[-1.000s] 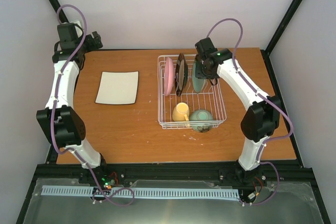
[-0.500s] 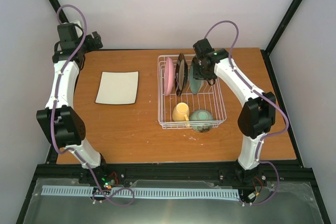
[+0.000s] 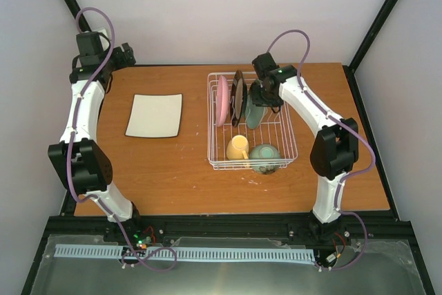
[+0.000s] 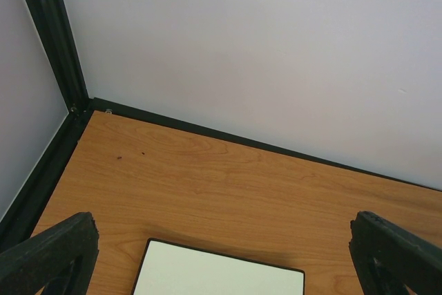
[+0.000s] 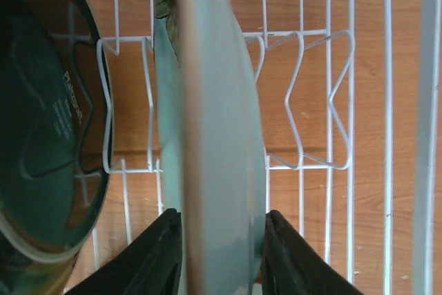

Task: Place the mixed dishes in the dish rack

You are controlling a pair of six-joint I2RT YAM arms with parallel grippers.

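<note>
Since a second ago the right arm has moved down and slightly left, carrying the teal flower-marked plate closer to the other plates in the dish rack. Plain white walls and black frame posts close in the wood-grain desk.

The rack sits on the desk's right half, close to the far edge. From above, the right end effector hides the teal plate's upper part. In the right wrist view that plate stands on edge among the tines, and the fingers lie close against both its faces. Whether they still press on it I cannot tell; they seem barely parted.

Beside it stand the dark brown round plate, cut off at the left of the wrist view, and the pink round plate. The cream square plate lies flat toward the far left of the desk, its near part cut off in the left wrist view. The pale green bowl and the yellow handled mug rest at the rack's near end.

The left end effector hangs over the far left corner, spread wide and empty.
</note>
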